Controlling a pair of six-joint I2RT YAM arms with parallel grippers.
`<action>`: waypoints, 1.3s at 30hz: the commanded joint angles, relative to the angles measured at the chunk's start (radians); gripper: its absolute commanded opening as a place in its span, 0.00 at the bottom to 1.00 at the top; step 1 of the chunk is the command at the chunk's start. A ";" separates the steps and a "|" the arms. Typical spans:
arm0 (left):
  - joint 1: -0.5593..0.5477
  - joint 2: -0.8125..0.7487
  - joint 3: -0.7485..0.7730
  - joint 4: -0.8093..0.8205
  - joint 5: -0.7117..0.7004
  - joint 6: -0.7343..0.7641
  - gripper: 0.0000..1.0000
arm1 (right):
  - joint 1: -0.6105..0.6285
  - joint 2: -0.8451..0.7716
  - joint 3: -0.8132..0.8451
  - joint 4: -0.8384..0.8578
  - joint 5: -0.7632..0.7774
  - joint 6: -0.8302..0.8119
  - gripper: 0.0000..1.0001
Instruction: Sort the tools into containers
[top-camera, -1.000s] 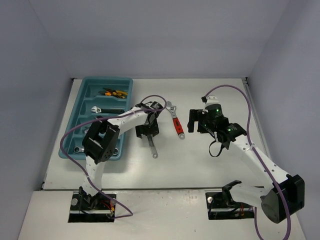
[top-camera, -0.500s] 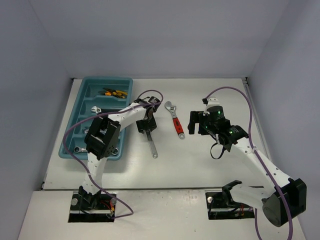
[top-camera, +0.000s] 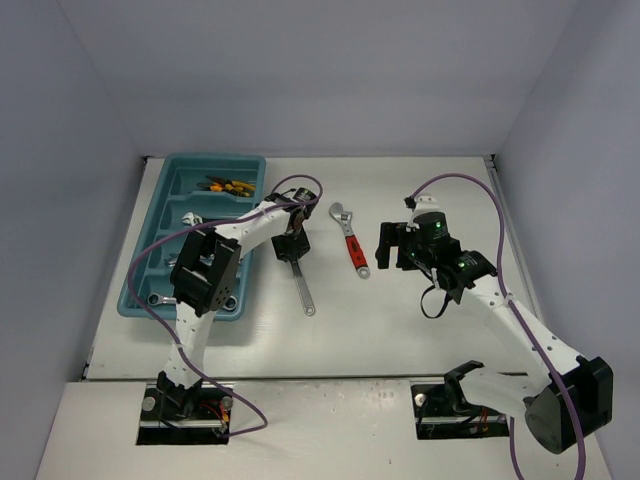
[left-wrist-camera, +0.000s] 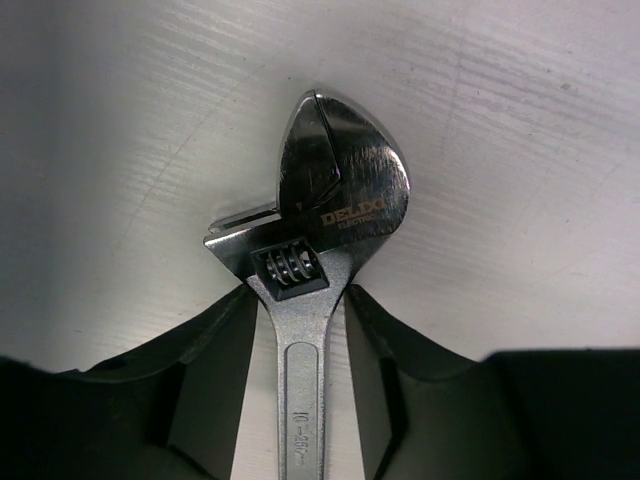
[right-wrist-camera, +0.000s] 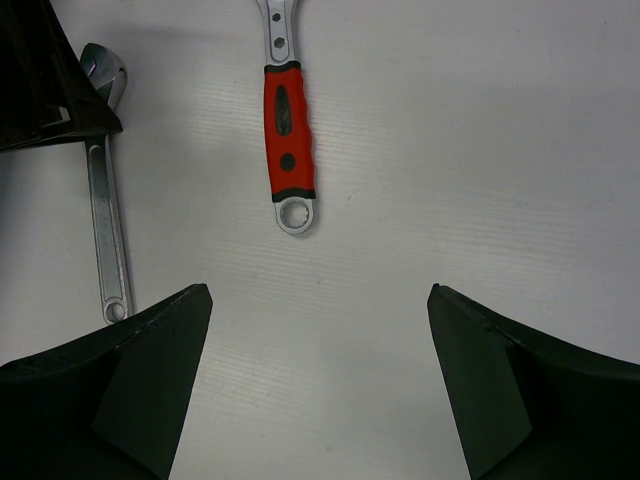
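Arms hold unlike poses. On the left, the white limb stretches forward from its base and bends down, so the left pincer points at the bench over the head end of the silver adjustable wrench. From the left wrist, its black fingers flank the shaft just below the knurled worm screw, very close on both sides; whether they press the metal I cannot tell. The wrench lies flat on the bench, right of the tray, polished steel with a rounded head and a slim flat handle.

The right arm leans in from its side with its elbow raised, and the right pincer hangs spread wide, holding nothing. Before it lies the red-handled wrench: a steel body, a glossy red grip with black insets and a ring at its near end.

The teal plastic tray sits at the bench's far left, with long compartments; orange-and-yellow-handled tools lie in the farthest one.
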 joint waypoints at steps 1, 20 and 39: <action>-0.008 0.023 -0.057 -0.024 0.017 -0.023 0.39 | -0.006 0.016 0.013 0.026 -0.001 -0.006 0.87; -0.010 -0.010 -0.126 -0.033 0.068 -0.053 0.29 | -0.006 0.003 -0.002 0.026 0.002 -0.004 0.87; -0.144 0.108 0.123 -0.044 0.049 0.331 0.00 | -0.016 -0.042 -0.024 0.026 0.011 -0.017 0.87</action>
